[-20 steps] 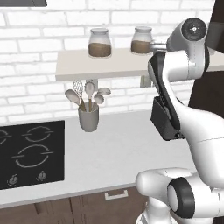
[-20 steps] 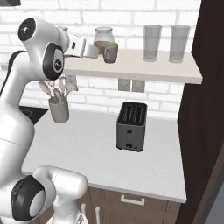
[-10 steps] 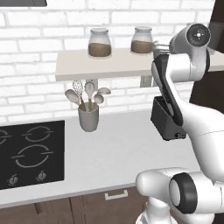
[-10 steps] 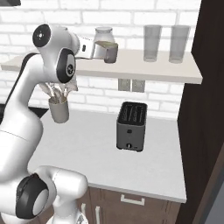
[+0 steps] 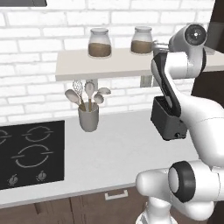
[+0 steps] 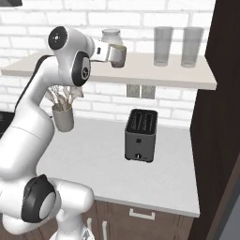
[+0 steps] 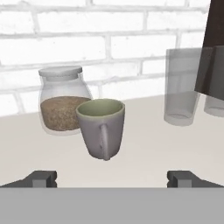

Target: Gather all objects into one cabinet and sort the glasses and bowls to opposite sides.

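A grey-green mug (image 7: 102, 127) stands upright on the pale wall shelf (image 7: 144, 144), its handle turned toward the hand camera. My gripper (image 7: 113, 179) is open and level with it, a short way back, and nothing lies between the fingertips (image 7: 43, 178). From the right base view the gripper (image 6: 110, 51) reaches along the shelf (image 6: 140, 75) and almost touches the mug (image 6: 119, 55). The dark brown cabinet (image 6: 227, 93) rises at the shelf's right end; its edge (image 7: 216, 30) also fills the hand view's top right corner.
A lidded jar (image 7: 63, 103) of brown contents sits just behind the mug. Two clear tumblers (image 6: 163, 45) (image 6: 192, 47) stand further right on the shelf. Below on the counter are a black toaster (image 6: 140, 135), a utensil holder (image 5: 88, 116) and a cooktop (image 5: 30, 151).
The arm has swung right along the shelf, bringing the open gripper closer to the grey-green mug. The mug has stayed where it was.
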You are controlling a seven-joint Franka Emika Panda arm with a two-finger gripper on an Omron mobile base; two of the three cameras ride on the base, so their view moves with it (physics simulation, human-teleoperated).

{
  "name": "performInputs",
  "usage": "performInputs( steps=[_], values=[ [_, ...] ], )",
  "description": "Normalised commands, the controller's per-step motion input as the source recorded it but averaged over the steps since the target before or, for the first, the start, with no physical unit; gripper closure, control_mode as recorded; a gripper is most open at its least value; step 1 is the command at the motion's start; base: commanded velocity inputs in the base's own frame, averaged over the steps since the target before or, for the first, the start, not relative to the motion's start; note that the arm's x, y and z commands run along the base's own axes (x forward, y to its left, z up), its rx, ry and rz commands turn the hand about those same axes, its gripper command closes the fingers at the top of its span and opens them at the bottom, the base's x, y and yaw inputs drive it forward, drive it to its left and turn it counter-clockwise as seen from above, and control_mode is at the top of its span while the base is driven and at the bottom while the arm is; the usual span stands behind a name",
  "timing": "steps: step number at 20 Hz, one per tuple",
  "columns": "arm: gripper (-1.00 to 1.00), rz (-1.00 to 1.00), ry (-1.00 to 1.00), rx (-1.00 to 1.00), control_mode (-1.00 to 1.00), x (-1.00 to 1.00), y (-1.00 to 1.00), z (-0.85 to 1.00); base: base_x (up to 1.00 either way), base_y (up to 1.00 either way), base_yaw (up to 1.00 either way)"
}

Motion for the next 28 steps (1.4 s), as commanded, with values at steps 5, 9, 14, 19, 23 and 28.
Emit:
performInputs(
  steps=[5, 9, 14, 19, 23, 28],
  values=[
    [-1.0, 0.0, 0.01, 0.0, -1.0, 0.24, 0.0, 0.0, 0.0, 0.0, 0.0],
    [-1.0, 0.0, 0.04, 0.02, -1.0, 0.42, -0.03, 0.0, 0.0, 0.0, 0.0],
    [-1.0, 0.0, 0.03, 0.02, -1.0, 0.21, -0.06, 0.0, 0.0, 0.0, 0.0],
    [-1.0, 0.0, 0.02, 0.02, -1.0, 0.04, -0.1, 0.0, 0.0, 0.0, 0.0],
    [-1.0, 0.0, 0.01, 0.0, -1.0, 0.0, 0.0, -0.11, 0.0, 0.0, 0.0],
    [-1.0, 0.0, 0.0, 0.0, -1.0, 0.02, 0.0, -0.15, 0.0, 0.0, 0.0]
  ],
)
